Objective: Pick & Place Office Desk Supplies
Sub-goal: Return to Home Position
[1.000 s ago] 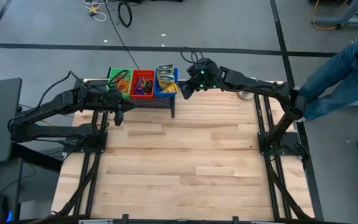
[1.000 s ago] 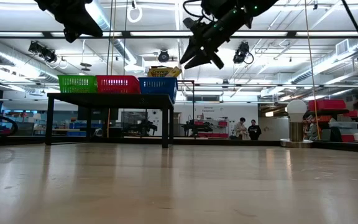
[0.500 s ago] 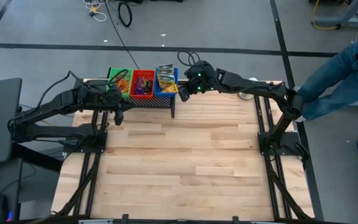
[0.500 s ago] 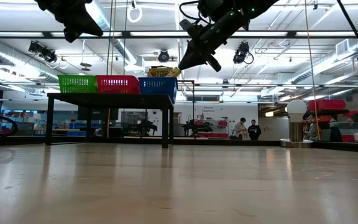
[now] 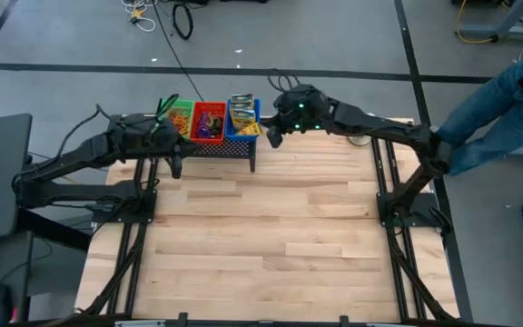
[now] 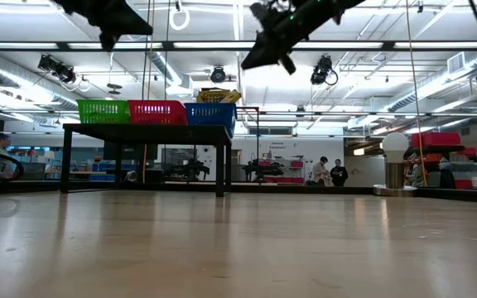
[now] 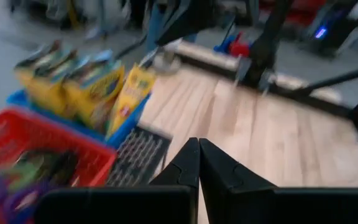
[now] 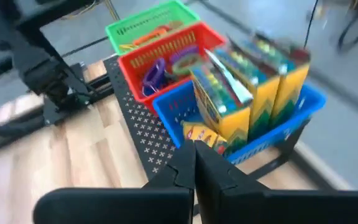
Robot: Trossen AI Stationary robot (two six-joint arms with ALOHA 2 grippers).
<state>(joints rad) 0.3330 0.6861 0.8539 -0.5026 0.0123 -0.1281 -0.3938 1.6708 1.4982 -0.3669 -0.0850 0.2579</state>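
Three baskets stand in a row on a black mesh rack (image 5: 216, 150) at the table's far left: green (image 5: 180, 116) with orange and yellow loops, red (image 8: 166, 56) with thicker purple, green and black items, blue (image 8: 272, 124) with upright yellow-green crayon boxes (image 8: 253, 81). My right gripper (image 5: 273, 139) hangs shut and empty just right of the blue basket, above the table. My left gripper (image 5: 174, 167) is shut and empty at the rack's near left corner; its wrist view shows the crayon boxes (image 7: 92, 81) and the red basket (image 7: 36, 143).
A white ball on a round base (image 5: 360, 138) stands at the table's far right edge, behind my right arm. A person's legs (image 5: 507, 100) show beyond the right edge. Bare wooden tabletop (image 5: 271, 236) spreads across the middle and near side.
My right gripper has shut on nothing beside the blue basket and risen a little. My left gripper has tipped its fingers upward while staying in place.
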